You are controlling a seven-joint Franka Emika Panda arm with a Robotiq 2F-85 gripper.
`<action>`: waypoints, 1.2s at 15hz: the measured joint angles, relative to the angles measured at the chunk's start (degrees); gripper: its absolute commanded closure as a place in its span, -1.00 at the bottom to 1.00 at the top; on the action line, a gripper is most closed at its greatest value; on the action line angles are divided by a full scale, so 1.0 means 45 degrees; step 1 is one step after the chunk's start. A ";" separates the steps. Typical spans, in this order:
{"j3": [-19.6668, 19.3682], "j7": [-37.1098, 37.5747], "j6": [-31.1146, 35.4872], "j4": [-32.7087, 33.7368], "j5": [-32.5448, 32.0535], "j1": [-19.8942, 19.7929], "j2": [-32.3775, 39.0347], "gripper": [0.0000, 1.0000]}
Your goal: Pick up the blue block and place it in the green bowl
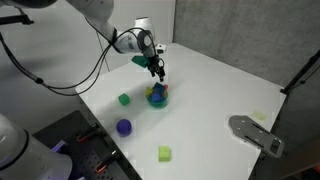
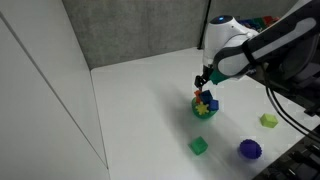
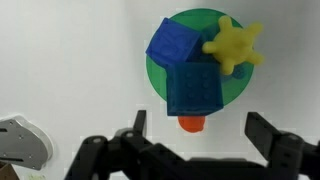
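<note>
Wrist view: the fingers are spread wide with nothing between them, directly over the green bowl, a smooth, round, shallow dish, probably plastic. The blue block lies inside it, square-faced with a finely speckled top, touching a second blue cube that is slightly darker and sharp-edged; which of the two the task means, I cannot tell. A yellow star-shaped piece sits at the rim, and an orange piece pokes out at the near edge. The tabletop is matt white. Exterior view: the fingers hang well above the bowl and its heap of contents; the green cube, the purple ball and the yellow-green cube lie apart from it on the tabletop, with a flat grey object well away. Exterior view from the opposite side: same arrangement, bowl under the fingers, contents small but distinguishable. Judgement: placement looks done, with blue in the bowl and the fingers empty; only the retreat upward is left.
</note>
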 measured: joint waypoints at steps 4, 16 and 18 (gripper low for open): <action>0.0231 -0.0469 -0.0128 -0.0389 0.0137 -0.0400 -0.0662 -1.00; 0.1151 -0.2279 -0.2465 -0.0829 0.1757 -0.1731 -0.2775 -1.00; 0.1213 -0.2279 -0.2760 -0.1213 0.1757 -0.1735 -0.3436 -1.00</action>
